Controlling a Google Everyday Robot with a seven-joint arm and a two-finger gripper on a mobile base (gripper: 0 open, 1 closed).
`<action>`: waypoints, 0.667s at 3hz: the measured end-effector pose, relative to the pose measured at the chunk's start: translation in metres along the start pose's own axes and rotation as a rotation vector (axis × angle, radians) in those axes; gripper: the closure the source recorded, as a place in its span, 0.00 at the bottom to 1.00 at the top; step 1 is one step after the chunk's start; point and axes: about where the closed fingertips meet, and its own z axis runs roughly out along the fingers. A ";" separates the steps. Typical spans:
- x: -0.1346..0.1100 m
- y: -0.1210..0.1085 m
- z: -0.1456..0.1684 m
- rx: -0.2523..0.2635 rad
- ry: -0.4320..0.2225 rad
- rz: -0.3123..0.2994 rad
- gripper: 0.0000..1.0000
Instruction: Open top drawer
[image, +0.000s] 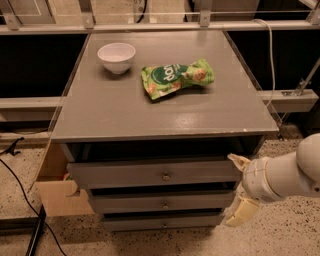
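The top drawer (125, 174) is the widest gray front under the gray cabinet top (150, 112), with a small round metal knob (165, 176) at its centre. It sits slightly out from the frame, with a dark gap above it. My gripper (240, 187) is at the drawer's right end, low on the right of the view, on a white arm. It is open and empty: one cream finger (238, 161) is level with the top drawer's right edge, and the other (242, 212) is down by the lowest drawer. It is well to the right of the knob.
Two shorter gray drawers (160, 202) (162, 220) sit below. A white bowl (116, 57) and a green snack bag (176, 77) lie on the cabinet top. A cardboard box (55, 192) stands at the cabinet's left, and a black cable (22, 192) runs over the speckled floor.
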 end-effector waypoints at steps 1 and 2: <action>-0.003 -0.006 0.016 -0.010 -0.022 -0.047 0.00; -0.006 -0.012 0.036 -0.021 0.000 -0.114 0.00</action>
